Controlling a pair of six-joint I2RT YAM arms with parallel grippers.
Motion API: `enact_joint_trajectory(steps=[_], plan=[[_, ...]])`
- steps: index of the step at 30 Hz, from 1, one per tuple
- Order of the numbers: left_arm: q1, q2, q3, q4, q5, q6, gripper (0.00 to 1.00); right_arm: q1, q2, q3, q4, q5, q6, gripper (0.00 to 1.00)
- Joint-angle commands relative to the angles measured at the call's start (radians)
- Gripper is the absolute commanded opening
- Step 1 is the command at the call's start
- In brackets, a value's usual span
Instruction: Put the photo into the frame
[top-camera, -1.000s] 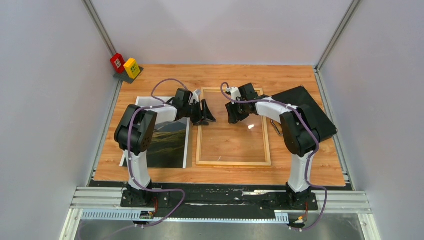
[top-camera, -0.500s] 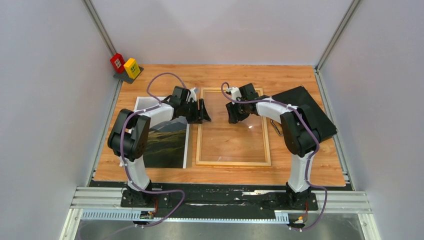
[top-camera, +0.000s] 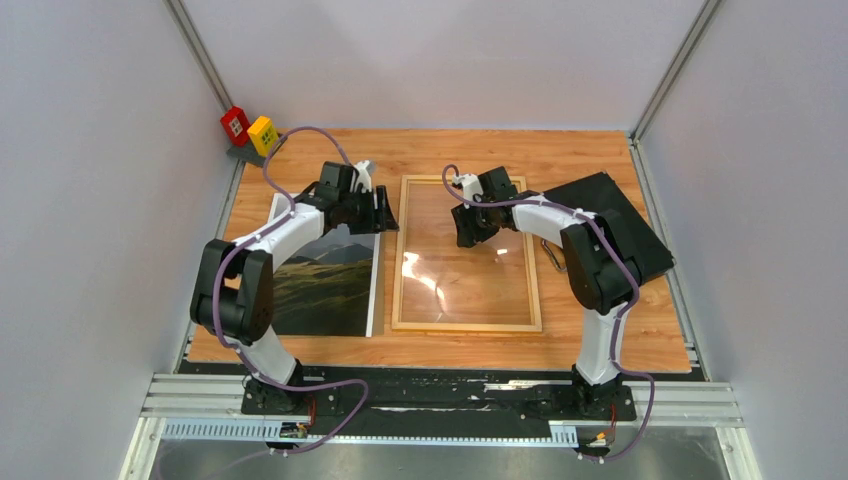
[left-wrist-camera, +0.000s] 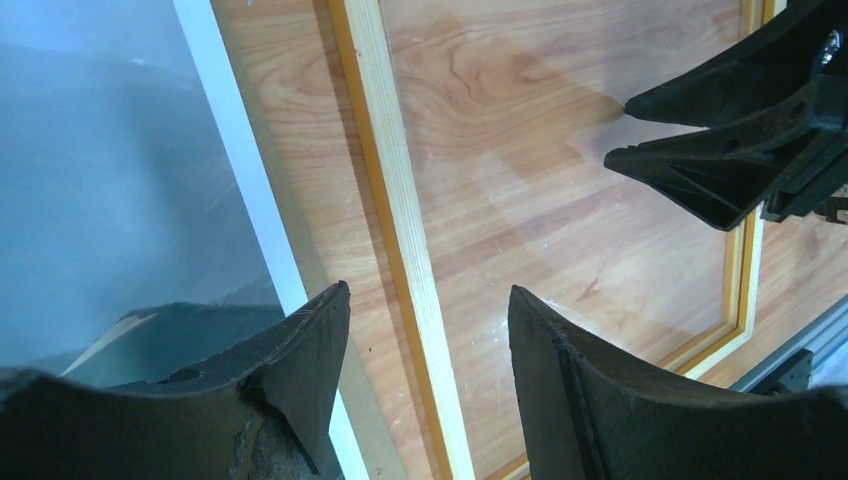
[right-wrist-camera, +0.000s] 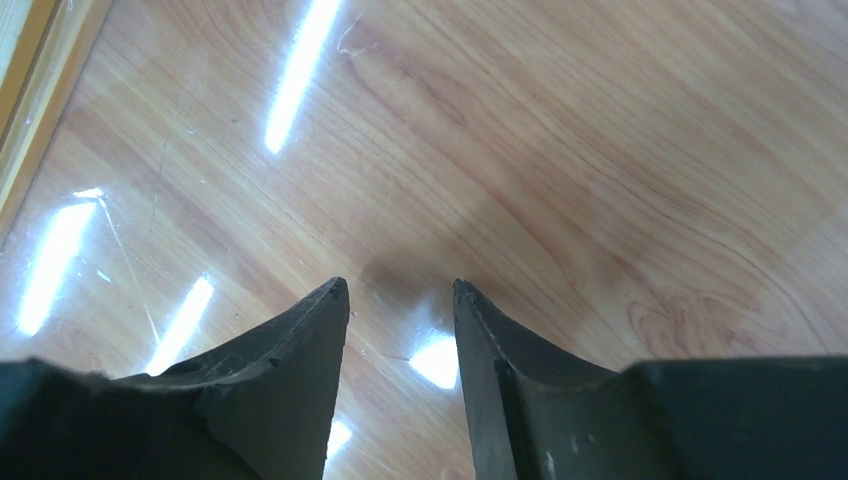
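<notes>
The frame (top-camera: 465, 326) lies flat in the middle of the table, light wood with an orange inner edge and a clear pane that reflects light. The photo (top-camera: 330, 290), dark mountains with a white border, lies face up just left of it. My left gripper (top-camera: 385, 215) hovers open above the gap between the photo's (left-wrist-camera: 100, 200) top right part and the frame's left rail (left-wrist-camera: 390, 180); nothing is between its fingers (left-wrist-camera: 428, 290). My right gripper (top-camera: 468, 232) stands open over the pane (right-wrist-camera: 500, 150) near the frame's far end, empty (right-wrist-camera: 400, 285).
A black case (top-camera: 610, 225) with a metal handle (top-camera: 553, 258) lies right of the frame. Red (top-camera: 236, 123) and yellow (top-camera: 264, 135) blocks stand at the far left corner. A thin brown strip (left-wrist-camera: 372, 415) shows beside the photo's white border.
My left arm has swung left and back, carrying its gripper off the frame's left rail toward the photo's top right corner. The right arm has stayed put.
</notes>
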Motion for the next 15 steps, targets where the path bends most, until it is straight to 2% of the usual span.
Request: enact_joint_trajectory(steps=[1,7,11,15], plan=[[0.012,-0.087,0.005,-0.027,-0.023,0.065,0.67,-0.012,-0.037,-0.008,-0.029,0.03,-0.004,0.48],[0.03,-0.164,0.009,-0.037,-0.031,0.116,0.67,-0.012,-0.086,0.025,-0.06,0.037,-0.002,0.52],[0.031,-0.194,0.015,-0.026,-0.04,0.154,0.68,-0.012,-0.116,0.061,-0.08,0.048,-0.005,0.61],[0.031,-0.182,0.041,0.003,-0.034,0.166,0.68,-0.015,-0.146,0.078,-0.091,0.067,-0.006,0.64]])
